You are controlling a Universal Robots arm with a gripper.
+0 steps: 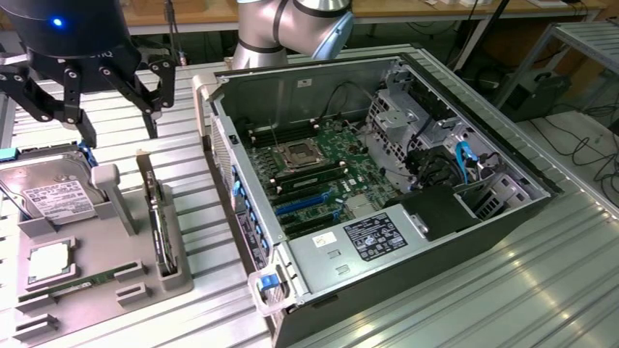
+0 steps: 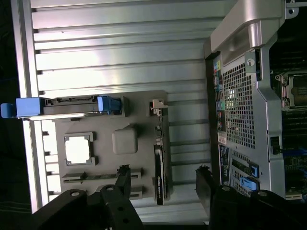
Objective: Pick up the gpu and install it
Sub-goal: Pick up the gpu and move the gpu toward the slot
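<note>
Black hand (image 1: 101, 123), upper left. Green motherboard (image 1: 314, 163) in grey case (image 1: 290, 87), centre. Ribbed silver table (image 1: 483, 290); grey tray (image 1: 106, 246), lower left.

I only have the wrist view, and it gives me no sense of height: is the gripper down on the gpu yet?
Observer: No. The gripper hangs open, clear above the gpu, which stands on edge in the tray. It touches nothing.
Operator: Are the card slots on the motherboard free?
Observer: The blue slots look empty; no card stands in them.
Operator: And the part with blue ends on the tray?
Observer: A silver hard drive; the exterior view shows its white label.
</note>
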